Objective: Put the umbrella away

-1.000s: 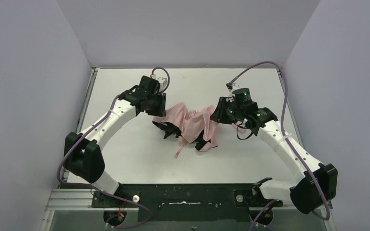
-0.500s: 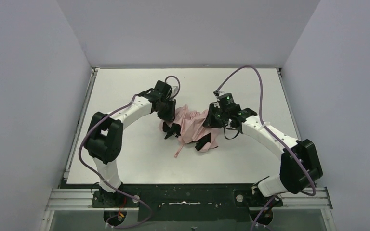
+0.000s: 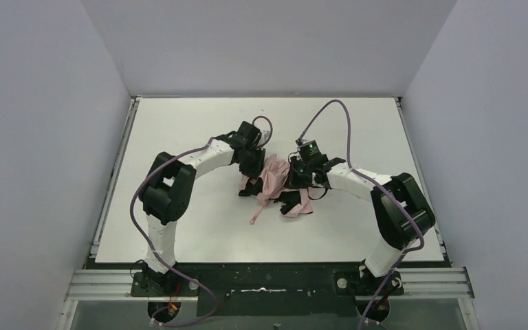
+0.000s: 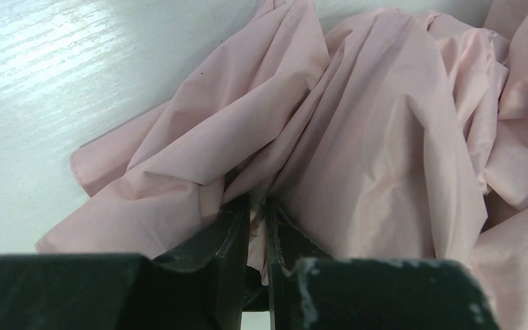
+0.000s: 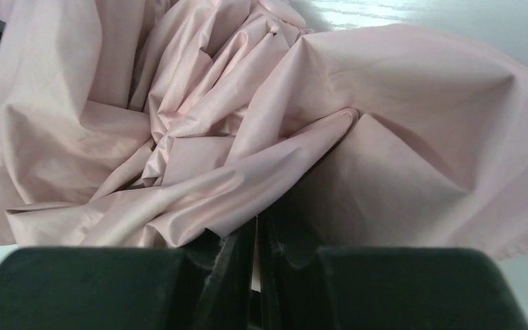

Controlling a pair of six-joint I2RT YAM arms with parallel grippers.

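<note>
The umbrella lies crumpled mid-table, pale pink fabric bunched up, black underside showing at its near side and a pink strap trailing toward me. My left gripper presses into its left side, and in the left wrist view its fingers stand almost together with a fold of the umbrella pinched between them. From the right, my right gripper meets the bundle. The right wrist view shows the gripper shut on an edge of the umbrella.
The white table is enclosed by grey walls on the left, right and back. A metal rail with both arm bases runs along the near edge. Purple cables loop above each wrist.
Both arms have swung inward toward each other, squeezing the pink fabric into a narrower bundle. Both grippers have closed further on the fabric.
</note>
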